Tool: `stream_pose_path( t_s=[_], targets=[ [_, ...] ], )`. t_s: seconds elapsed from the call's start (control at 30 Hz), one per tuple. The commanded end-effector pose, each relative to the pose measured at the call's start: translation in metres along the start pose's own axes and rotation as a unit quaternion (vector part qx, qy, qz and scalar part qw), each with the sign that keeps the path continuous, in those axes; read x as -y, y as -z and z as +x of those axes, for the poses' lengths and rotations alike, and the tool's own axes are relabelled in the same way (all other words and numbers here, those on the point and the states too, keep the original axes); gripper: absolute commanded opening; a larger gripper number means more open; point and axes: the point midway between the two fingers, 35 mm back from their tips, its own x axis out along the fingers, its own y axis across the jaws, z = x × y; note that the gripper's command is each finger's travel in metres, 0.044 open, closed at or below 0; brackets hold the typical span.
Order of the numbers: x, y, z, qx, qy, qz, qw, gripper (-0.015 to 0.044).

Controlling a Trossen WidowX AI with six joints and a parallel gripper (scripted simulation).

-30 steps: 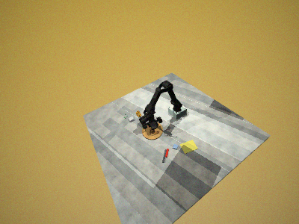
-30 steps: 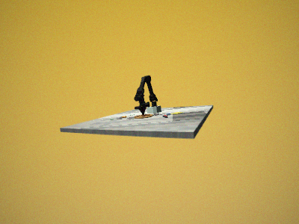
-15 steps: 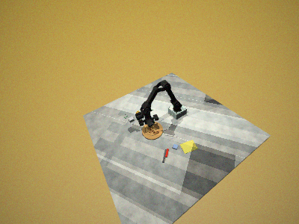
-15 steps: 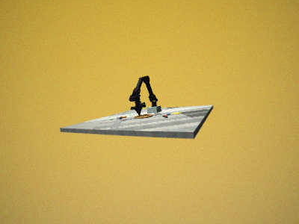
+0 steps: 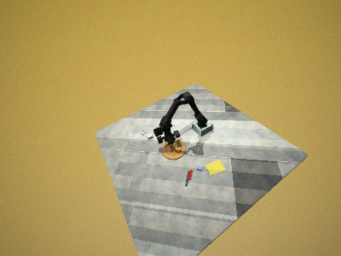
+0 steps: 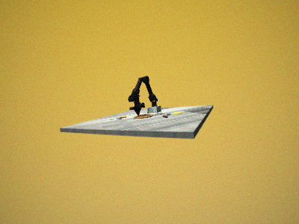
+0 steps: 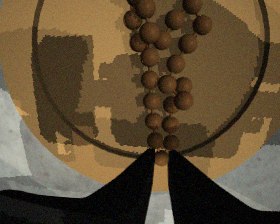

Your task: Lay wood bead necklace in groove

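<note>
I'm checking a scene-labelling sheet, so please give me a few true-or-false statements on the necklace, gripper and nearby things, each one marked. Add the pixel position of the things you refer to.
1. The gripper point(image 5: 170, 142) point(image 6: 138, 115) point(image 7: 161, 155) is shut on the necklace point(image 5: 177, 148) point(image 7: 150, 57). True.
2. The necklace lies all around the groove point(image 7: 267, 50). False: many beads are bunched inside its ring.
3. The bead board point(image 5: 174, 157) point(image 6: 149, 116) point(image 7: 20, 55) is square. False: it is round.
4. The small blue item point(image 5: 199, 167) point(image 6: 168, 114) is nearer the yellow square point(image 5: 215, 167) point(image 6: 176, 113) than the board is. True.
</note>
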Motion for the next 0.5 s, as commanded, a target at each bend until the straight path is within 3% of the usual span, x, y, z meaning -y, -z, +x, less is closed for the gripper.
stream_pose_path(
  t_s=[0.0,0.1,0.47],
  targets=[
    [-0.0009,0.0001,0.0043,0.0,-0.002,-0.002,1.0,0.0],
    [-0.0009,0.0001,0.0043,0.0,-0.002,-0.002,1.0,0.0],
    [0.0012,0.0005,0.0008,-0.001,0.002,0.0,1.0,0.0289]
  ],
)
